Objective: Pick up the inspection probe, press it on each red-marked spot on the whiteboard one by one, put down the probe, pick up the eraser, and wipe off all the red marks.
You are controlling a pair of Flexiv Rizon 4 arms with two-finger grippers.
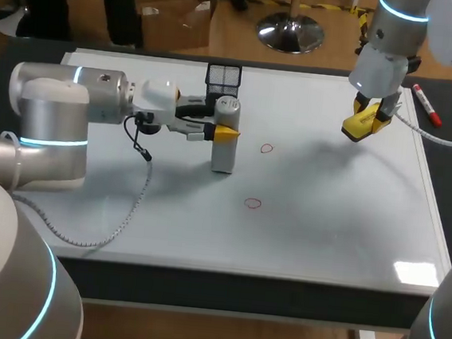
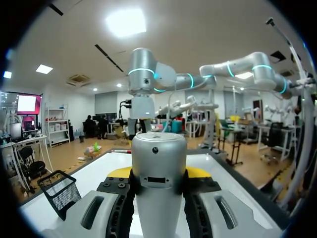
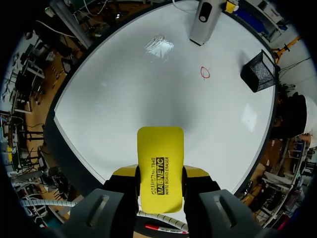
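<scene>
Head view: my left gripper (image 1: pixel 218 130) is clamped on the probe (image 1: pixel 223 157), which stands upright on the whiteboard (image 1: pixel 324 227). Two red marks lie to the probe's right, one (image 1: pixel 267 149) near it and the other (image 1: pixel 253 203) further forward. A basket (image 1: pixel 224 75) sits just behind the probe. Well to the probe's right, my right gripper (image 1: pixel 373 115) hangs over the board with the eraser (image 1: pixel 356 130) gripped in it. A marker (image 1: pixel 427 105) lies further right, by the board's edge. A cable (image 1: pixel 141 181) trails from my left wrist onto the board.

Left wrist view: the probe (image 2: pixel 158 148) fills the gap between my fingers, with both yellow tips (image 2: pixel 119 172) against its sides. The basket (image 2: pixel 59 191) stands beside it.

Right wrist view: the eraser (image 3: pixel 159 148) juts out ahead, pinched from both sides. The probe (image 3: pixel 204 20) is far ahead, with one red mark (image 3: pixel 205 73) on the near side of it and the basket (image 3: pixel 260 71) off to one side. I can't make out the second mark here. The marker (image 3: pixel 166 228) lies under the gripper.

What could go wrong, as I judge it:
- The eraser is already in hand, so a low sweep could wipe a mark before the probe has pressed it.
- Both marks sit between my two arms, so the arms could collide if both close in.
- The probe is tall, and a slanted press or a crooked release could topple it.
- The loose cable could snag.

Count: one probe, one eraser, two red marks, one basket, one marker.
</scene>
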